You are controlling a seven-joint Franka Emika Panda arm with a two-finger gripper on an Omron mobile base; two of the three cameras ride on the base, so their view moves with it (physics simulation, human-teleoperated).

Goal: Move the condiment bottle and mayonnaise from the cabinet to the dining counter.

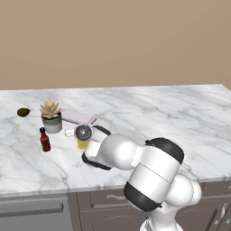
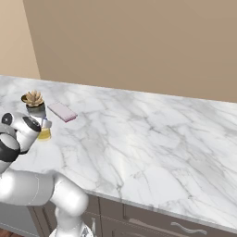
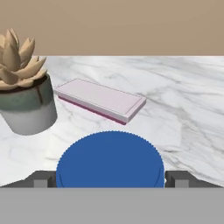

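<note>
Straddling the mayonnaise (image 3: pixel 110 159) on the dining counter (image 1: pixel 149 113), my gripper (image 3: pixel 110 179) has both fingers (image 3: pixel 41 179) spread apart; the condiment bottle (image 1: pixel 44 140) stands to its left.

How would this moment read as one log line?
gripper: open around mayonnaise | mayonnaise: on dining counter | condiment bottle: on counter

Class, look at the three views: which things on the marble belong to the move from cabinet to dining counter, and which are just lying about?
Part of the job:
condiment bottle
mayonnaise, between the hand's open fingers
dining counter

Just lying about:
potted succulent
flat pink box
small dark object at the left, too small to identify
</note>
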